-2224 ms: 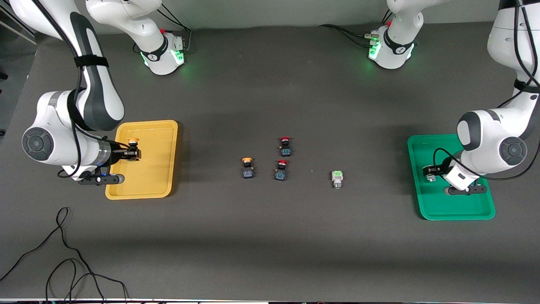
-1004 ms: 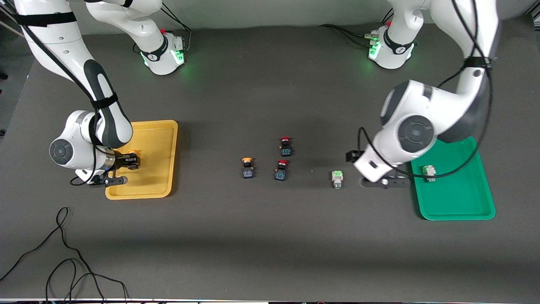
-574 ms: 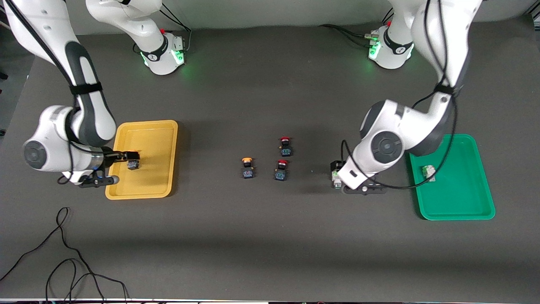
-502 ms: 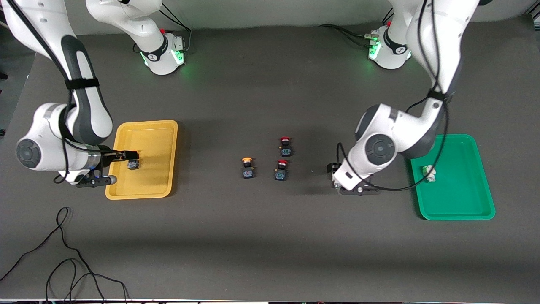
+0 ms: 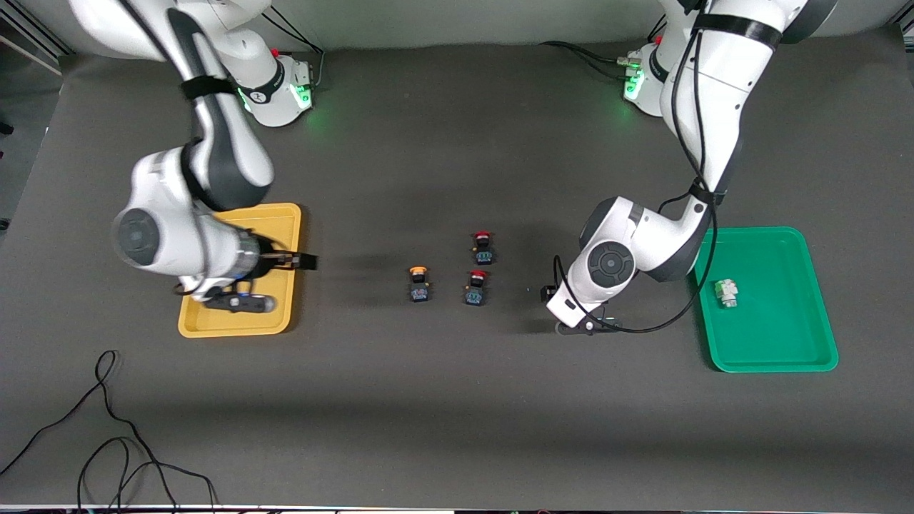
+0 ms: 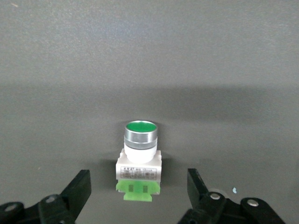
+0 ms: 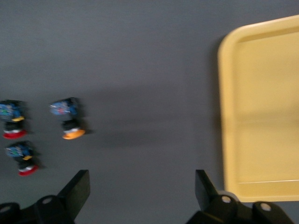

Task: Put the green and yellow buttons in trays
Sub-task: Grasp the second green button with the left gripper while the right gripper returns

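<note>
On the dark counter (image 5: 457, 400), the left pincer (image 6: 140, 196) sat low around a green-capped button (image 6: 138, 161), fingers (image 6: 79, 189) spread wide on either side of it, not touching it. In the front view that button was hidden under the left arm's wrist. A second green button (image 5: 726, 292) lay on its side inside the green tray (image 5: 775, 360) at the left arm's end of the counter.

Right pincer (image 7: 140, 196) hung over the edge of the yellow tray (image 5: 239, 325) at the right arm's end, on the tray's side toward the counter's middle, fingers wide apart and holding nothing. The arm covered much of that tray in the front view, but a yellow-capped button was in it.

One yellow-capped button (image 5: 418, 283) stood near the counter's middle, well apart from both trays. Just beside it, toward the left arm's end, were two red-capped buttons (image 5: 477, 287), one slightly farther from the front camera than the other. A loose black cable (image 5: 107, 442) lay near the front edge at the right arm's end.
</note>
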